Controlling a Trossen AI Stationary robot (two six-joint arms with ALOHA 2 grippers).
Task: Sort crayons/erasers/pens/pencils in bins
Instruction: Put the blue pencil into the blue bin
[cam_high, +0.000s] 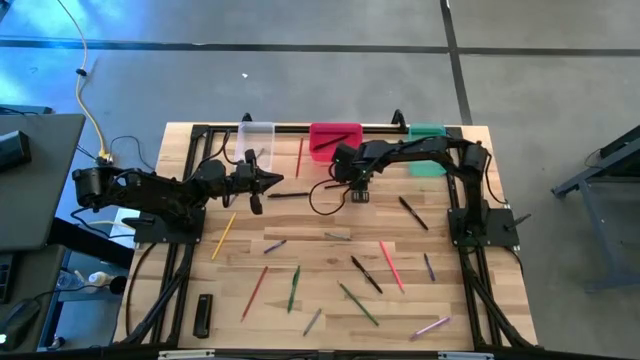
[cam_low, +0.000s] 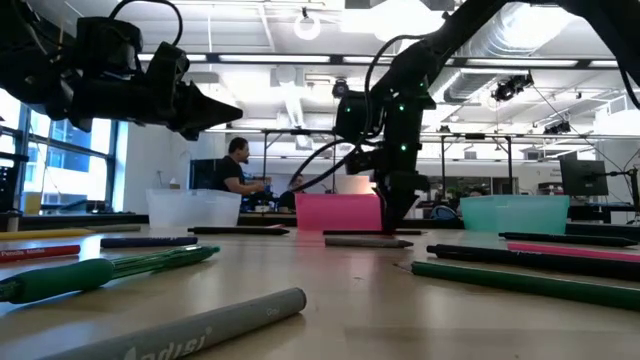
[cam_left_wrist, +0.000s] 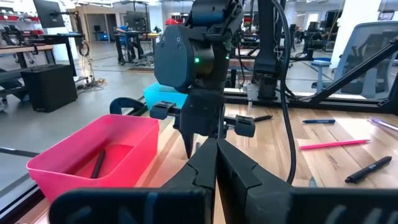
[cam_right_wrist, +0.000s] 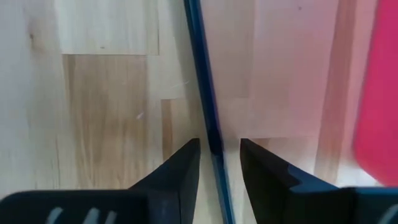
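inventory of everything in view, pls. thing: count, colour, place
Clear bin: one, far edge, left.
Pink-red bin: one, far edge, middle; dark stick inside.
Green bin: one, far edge, right, partly under right arm.
Loose sticks: about fourteen, mixed colours, scattered on table.
Dark pen: one, lying beside pink-red bin.
Black bar: one, near-left corner.
People: at least two, background.
Left gripper: shut, empty, near clear bin.
Right gripper: open, straddling dark pen.

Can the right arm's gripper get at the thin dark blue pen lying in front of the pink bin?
Probably yes: the right gripper already straddles the dark blue pen, fingers open either side, nothing between.
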